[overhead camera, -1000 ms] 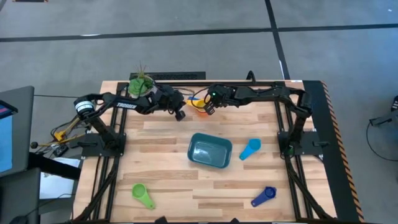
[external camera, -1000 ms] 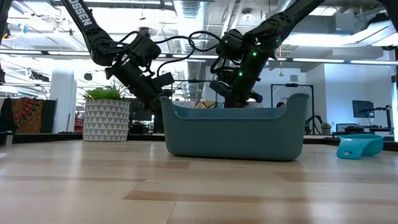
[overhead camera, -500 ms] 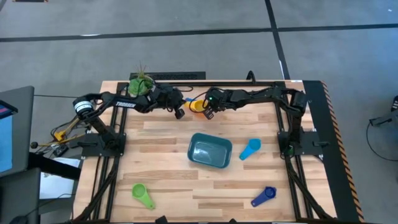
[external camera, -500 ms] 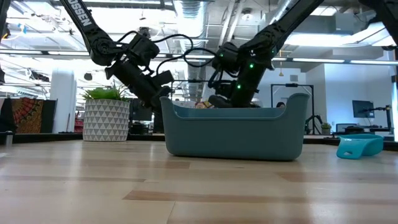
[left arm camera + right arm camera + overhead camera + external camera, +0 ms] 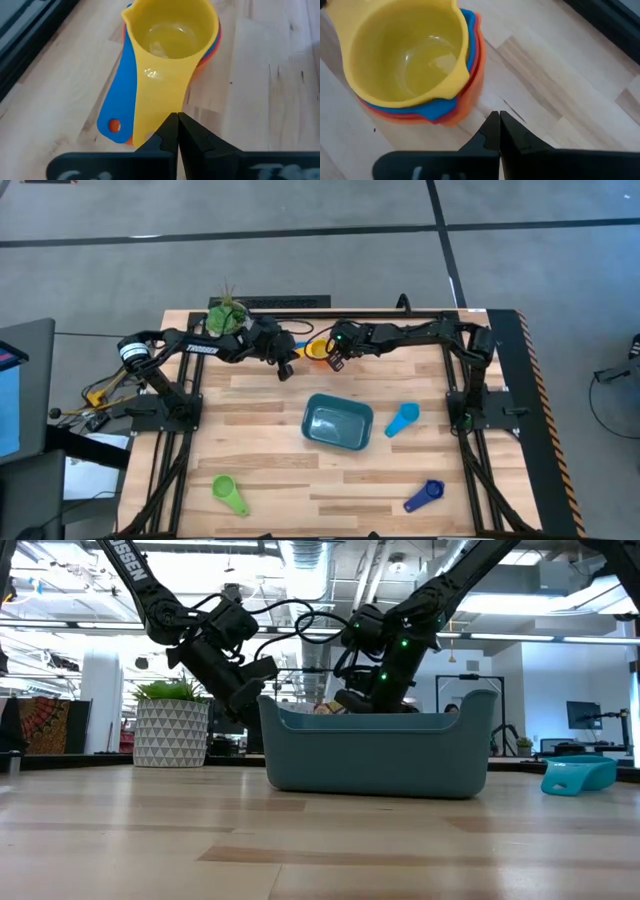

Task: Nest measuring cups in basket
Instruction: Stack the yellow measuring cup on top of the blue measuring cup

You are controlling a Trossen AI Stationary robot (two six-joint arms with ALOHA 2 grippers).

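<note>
— Pale wooden worktop [image 5: 270,445], open workshop behind it. Where is the nested stack [image 5: 316,350] sitting?

— At the far edge, well apart from the basket [image 5: 338,423], which is lying nearer the middle. Yellow cup [image 5: 171,35] on top, then blue [image 5: 121,95], with red and orange showing at the rim underneath.

— Which arm is nearer?

— Both are close to it. The left end effector [image 5: 284,369] is hovering just to the stack's left and a little toward the basket; the right end effector [image 5: 335,360] is sitting just to its right. The right looks marginally closer, I'd judge.

— Fingers?

— Both pairs are pressed together, pinching nothing, in each wrist view.

— And the stack's long axis?

— Running along the handles. In the left wrist view the yellow and blue handles are pointing back at that end effector, tips almost at the fingers [image 5: 170,135]. The right wrist view is facing the bowls' rounded side, handles pointing away.

— So the left is lined up on the handles?

— I'd say so, though it needs to spread first
</note>
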